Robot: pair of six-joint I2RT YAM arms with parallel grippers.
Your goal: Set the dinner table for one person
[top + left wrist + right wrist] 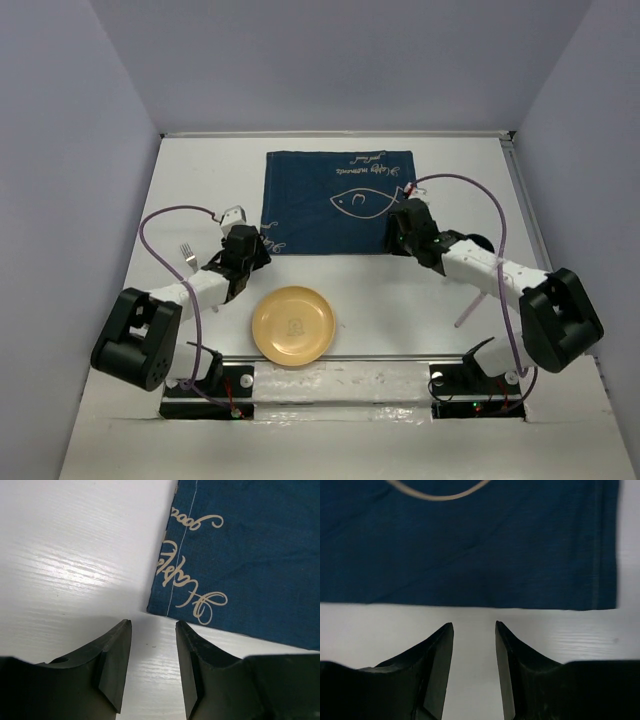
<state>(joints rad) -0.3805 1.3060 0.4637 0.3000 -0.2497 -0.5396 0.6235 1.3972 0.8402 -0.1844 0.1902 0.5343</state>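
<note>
Both arms reach forward from their bases at the near edge of the white bench, elbows bent outward, wrists angled in toward the dark blue placemat that lies flat in the middle of the far half. The left tool sits just off the placemat's near left corner; the right tool sits at its near right corner, partly over the cloth's edge from above.

The left wrist view shows the left tool with its two dark fingers a narrow gap apart, nothing between them, bare white bench below and the placemat corner with cream script just ahead and to the right. The right wrist view shows the right tool likewise narrowly parted and empty, over bare bench, with the placemat's near hem running straight across just ahead and its right corner in sight.

Only the overhead view shows the rest: a yellow plate near the front edge between the two arms, well short of the placemat; a fork on the bench to the left of the left arm; a pale slender utensil beside the right arm, its type too small to tell; and a dark object partly hidden behind the right forearm. The fish outline printed on the cloth is also plain only from above.
</note>
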